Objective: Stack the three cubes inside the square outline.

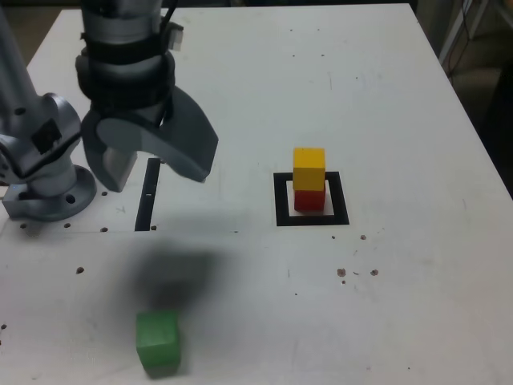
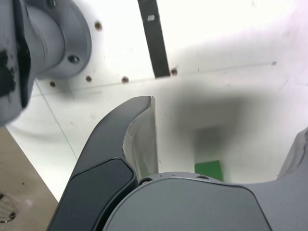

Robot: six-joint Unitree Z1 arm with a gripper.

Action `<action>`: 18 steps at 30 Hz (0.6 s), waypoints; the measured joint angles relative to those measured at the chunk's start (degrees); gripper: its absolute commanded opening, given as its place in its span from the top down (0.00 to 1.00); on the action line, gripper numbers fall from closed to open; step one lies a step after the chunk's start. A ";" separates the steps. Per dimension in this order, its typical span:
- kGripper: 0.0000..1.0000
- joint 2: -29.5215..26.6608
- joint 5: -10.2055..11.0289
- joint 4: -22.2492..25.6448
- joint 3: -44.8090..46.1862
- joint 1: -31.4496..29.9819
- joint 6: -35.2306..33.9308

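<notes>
Looking at the square outline [image 1: 311,200], we find the red cube [image 1: 309,199] inside it, the yellow cube [image 1: 309,168] stacked squarely on top. The green cube [image 1: 157,342] sits alone near the exterior view's bottom edge, slightly turned; the wrist view shows only its top [image 2: 208,170]. Our gripper [image 1: 152,170] hangs above the table [image 1: 385,96], jaws spread wide, empty.

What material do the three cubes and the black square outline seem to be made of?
The green cube, yellow cube and red cube look like painted wood or dense foam: matte, plain faces without shine; the pictures cannot settle which. The square outline looks like flat black tape or print on the white table, since it shows no height.
</notes>
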 measured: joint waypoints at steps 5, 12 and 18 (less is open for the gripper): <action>0.01 0.30 -0.54 -0.22 -0.09 -3.02 -3.44; 0.01 2.74 -2.28 -0.52 -0.99 -8.32 -9.16; 0.01 5.55 -3.79 -0.58 -2.59 -12.34 -13.58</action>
